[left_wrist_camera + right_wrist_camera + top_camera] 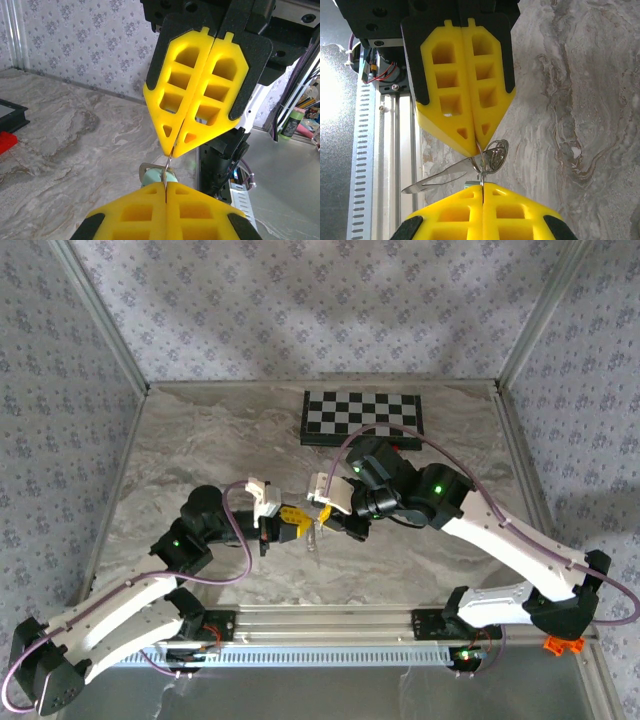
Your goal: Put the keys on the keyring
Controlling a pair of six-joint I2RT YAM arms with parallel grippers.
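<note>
left jaws, right jaws: shut, both pinching ring (496,155) | key (436,181): likely light, slippery (tiny) | hold: mint head, not blade

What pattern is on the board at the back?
Black-and-white checks on the board, clearest in the top external view.

Soft even light, bright glare in wrist views, near foreground blurred
</note>
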